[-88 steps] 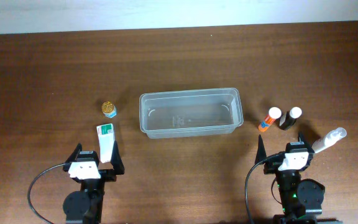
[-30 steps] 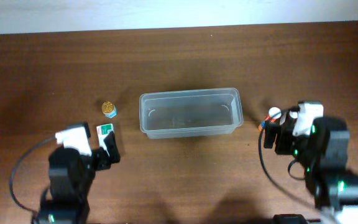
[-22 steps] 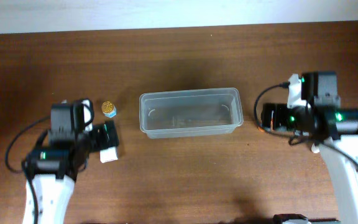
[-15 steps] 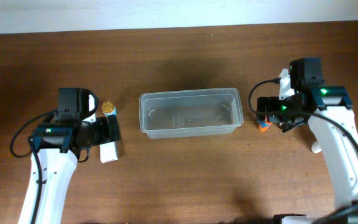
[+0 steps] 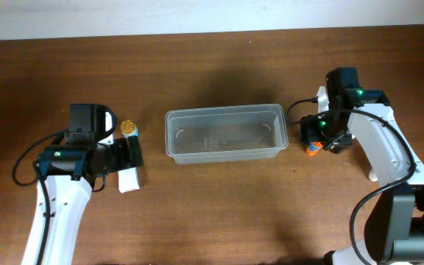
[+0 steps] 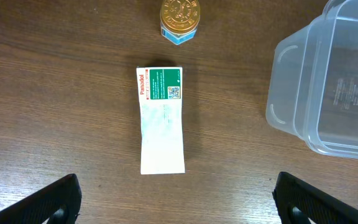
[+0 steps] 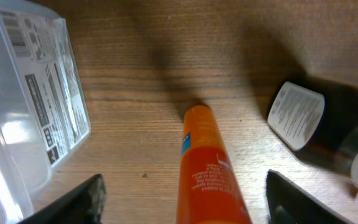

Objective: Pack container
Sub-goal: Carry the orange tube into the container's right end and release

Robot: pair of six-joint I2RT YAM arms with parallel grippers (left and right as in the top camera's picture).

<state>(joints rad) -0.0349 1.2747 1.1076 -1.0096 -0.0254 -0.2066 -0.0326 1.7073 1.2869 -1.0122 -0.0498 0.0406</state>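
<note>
1. Your right gripper (image 7: 185, 182) is spread wide and holds nothing. It hangs right over the orange tube (image 7: 207, 168). The tube's long side points straight up, in between the two fingers.
2. Just to the right of the tube is a dark bottle (image 7: 306, 121) with a white label. It is close, so I think a finger could bump it on the way down.
3. To the left of the tube is the container (image 7: 23, 99), near but not touching. It is clear and looks empty.
4. Your left gripper (image 6: 176, 180) is spread wide too, with nothing in it. The white and green box (image 6: 161, 121) lies flat just ahead. Its long side points away from you, lined up between the fingers.
5. Past the box is a little jar (image 6: 179, 18) with a gold lid, apart from the box.
6. On this side the container is off to the right. It sits on the table (image 5: 212, 66) between both arms, with its long side running left to right.
</note>
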